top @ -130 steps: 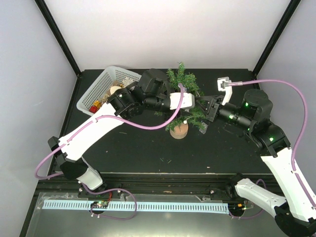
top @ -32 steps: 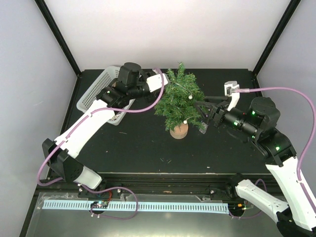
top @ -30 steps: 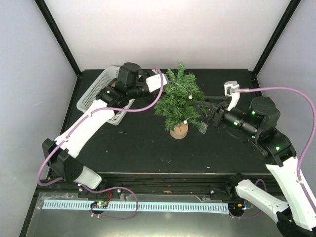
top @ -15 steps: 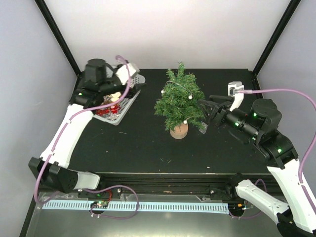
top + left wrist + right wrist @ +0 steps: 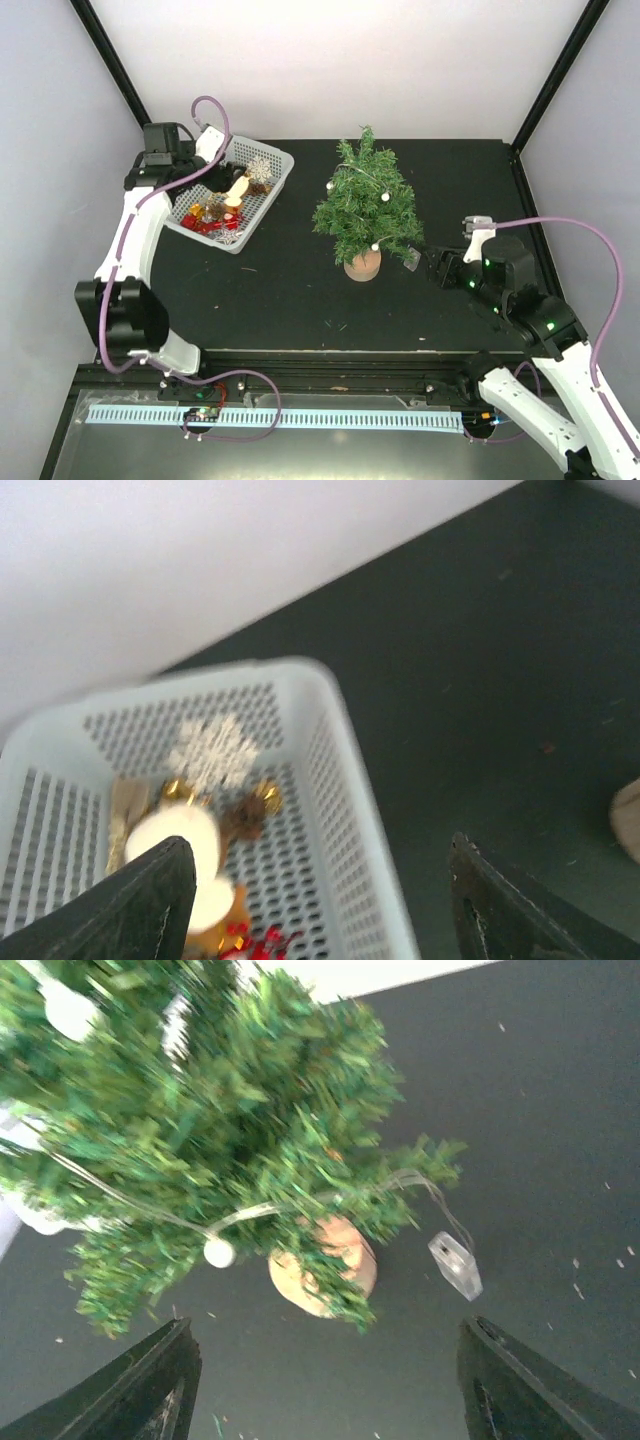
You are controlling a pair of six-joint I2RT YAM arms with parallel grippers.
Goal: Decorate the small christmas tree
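tree: the small christmas tree (image 5: 362, 205) stands upright about mid-table (image 5: 300, 290)
basket (image 5: 270, 200): back left, well apart from the tree
ornaments (image 5: 225, 200): piled in the basket
small box (image 5: 411, 261): just right of the tree's base, probably on its wire, kinda blurry
right gripper (image 5: 327, 1335): just right of that box

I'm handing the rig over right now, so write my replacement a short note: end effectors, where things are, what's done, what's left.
Left end effector: open, empty, above the white basket at far left.
Right end effector: open, empty, facing the small christmas tree from its right.
Done: tree upright, light string with white bulbs draped on it, battery box on the table beside its base.
Left: ornaments in the basket, a white snowflake among them, not yet hung.
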